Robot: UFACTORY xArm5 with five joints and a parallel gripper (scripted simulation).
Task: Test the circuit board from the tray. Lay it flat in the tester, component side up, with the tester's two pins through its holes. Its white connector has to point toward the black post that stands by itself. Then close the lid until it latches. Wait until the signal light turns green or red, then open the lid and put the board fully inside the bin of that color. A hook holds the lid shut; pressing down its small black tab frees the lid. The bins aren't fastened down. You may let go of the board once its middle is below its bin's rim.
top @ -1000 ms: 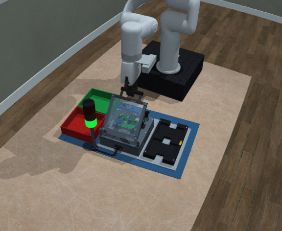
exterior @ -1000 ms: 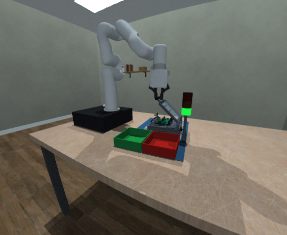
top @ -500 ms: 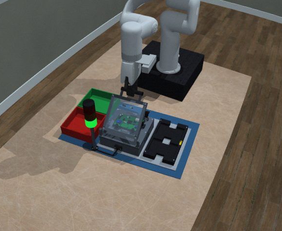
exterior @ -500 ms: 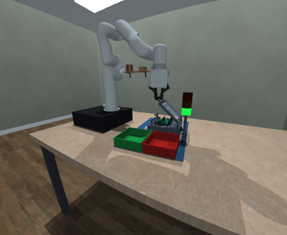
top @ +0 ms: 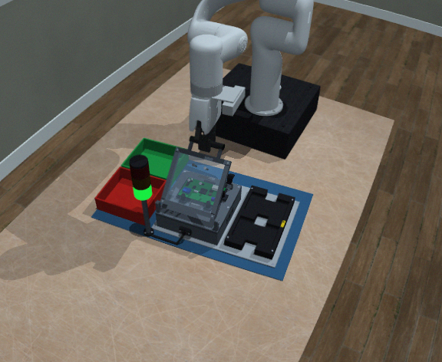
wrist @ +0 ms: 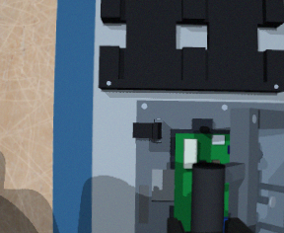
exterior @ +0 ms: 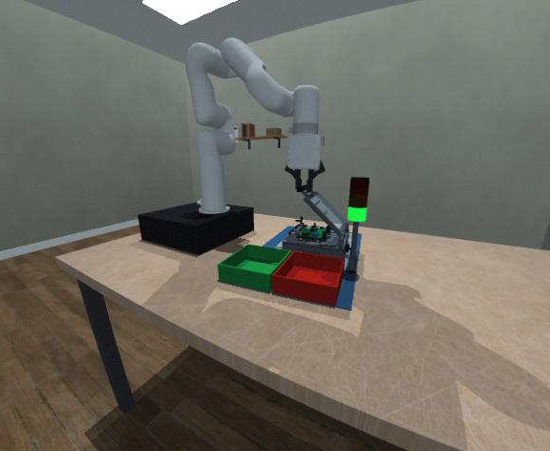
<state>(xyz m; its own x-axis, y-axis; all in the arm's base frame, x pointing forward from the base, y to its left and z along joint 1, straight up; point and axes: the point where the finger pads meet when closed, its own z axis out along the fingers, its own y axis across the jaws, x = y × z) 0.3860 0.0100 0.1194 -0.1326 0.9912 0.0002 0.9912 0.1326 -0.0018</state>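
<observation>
From above, my white robot arm (top: 206,66) (exterior: 306,106) reaches over a pale table (top: 136,311) (exterior: 387,349) (wrist: 22,39). Its gripper (top: 204,146) (exterior: 304,187) (wrist: 206,224) points down at the raised edge of the tester's clear lid (top: 225,171) (exterior: 325,213) (wrist: 251,163). The fingers are closed on the lid's round black handle (top: 218,146) (wrist: 208,197), one on each side.

The lid is tilted well up from the gray tester (top: 170,225) (exterior: 314,246) (wrist: 152,111). Beneath it, the green circuit board (top: 198,190) (exterior: 312,232) (wrist: 183,190) lies in the tester, component side up, its white connector (top: 216,187) (wrist: 190,153) near one edge. The pins are too small for me to make out. The hook with its black tab (top: 229,178) (wrist: 146,130) stands near the board, away from the raised lid edge.

The signal light (top: 142,193) (exterior: 357,213) glows green, the lowest segment on its upright pole. Near it, the red bin (top: 126,215) (exterior: 306,290) and the green bin (top: 151,142) (exterior: 246,278) sit side by side; the board is in neither. On the tester's opposite side lies the black tray (top: 270,208) (wrist: 155,59), with cutouts showing pale surface beneath. A blue mat (top: 299,218) (exterior: 346,298) (wrist: 73,118) extends under this equipment.
</observation>
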